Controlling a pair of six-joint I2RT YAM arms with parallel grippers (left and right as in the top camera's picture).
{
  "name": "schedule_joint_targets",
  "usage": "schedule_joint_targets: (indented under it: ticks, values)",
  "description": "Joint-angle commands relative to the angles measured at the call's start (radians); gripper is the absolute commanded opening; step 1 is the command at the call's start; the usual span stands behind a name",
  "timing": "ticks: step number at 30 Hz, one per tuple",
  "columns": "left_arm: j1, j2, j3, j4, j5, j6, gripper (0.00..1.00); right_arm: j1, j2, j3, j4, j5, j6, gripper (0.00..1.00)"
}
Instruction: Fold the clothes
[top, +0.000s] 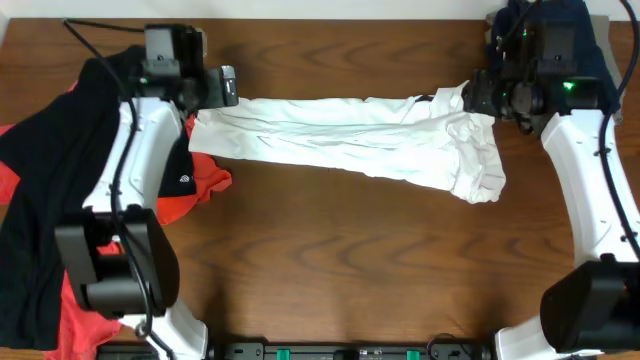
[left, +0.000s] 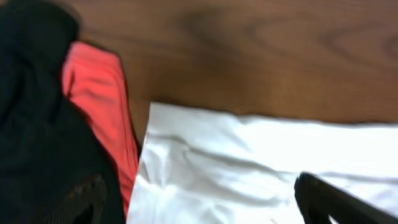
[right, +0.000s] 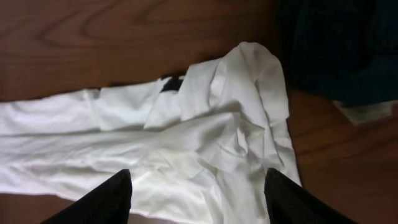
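Observation:
The white T-shirt (top: 350, 135) lies folded into a long, rumpled band across the table's far half. Its right end is bunched (right: 242, 124). At its left end my left gripper (top: 225, 88) hovers open. In the left wrist view its fingers (left: 329, 202) stand wide apart over the white hem (left: 249, 162), gripping nothing. At the right end my right gripper (top: 478, 92) is open too. Its fingertips (right: 102, 202) straddle the crumpled cloth without pinching it. A black T-shirt (top: 50, 170) and an orange-red one (top: 205, 180) lie heaped at the left.
A dark blue cloth (top: 600, 50) sits at the far right corner behind the right arm, seen also in the right wrist view as dark fabric (right: 342, 43). Bare wooden table (top: 350, 260) stretches in front of the white shirt. The black and orange-red pile overhangs the left edge.

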Motion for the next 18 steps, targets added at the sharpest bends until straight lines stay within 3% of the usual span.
schedule_joint_targets:
  ticks: [1, 6, 18]
  values:
    - [0.049, 0.133, 0.110, -0.113, 0.138, 0.134, 0.98, 0.019, 0.003, 0.008, -0.036, 0.000, -0.033, 0.67]
    - [0.066, 0.297, 0.257, -0.273, 0.154, 0.248, 0.98, 0.021, 0.003, 0.008, -0.058, 0.000, -0.033, 0.67]
    - [0.064, 0.346, 0.262, -0.274, 0.140, 0.331, 0.98, 0.021, 0.003, 0.008, -0.072, 0.000, -0.033, 0.68]
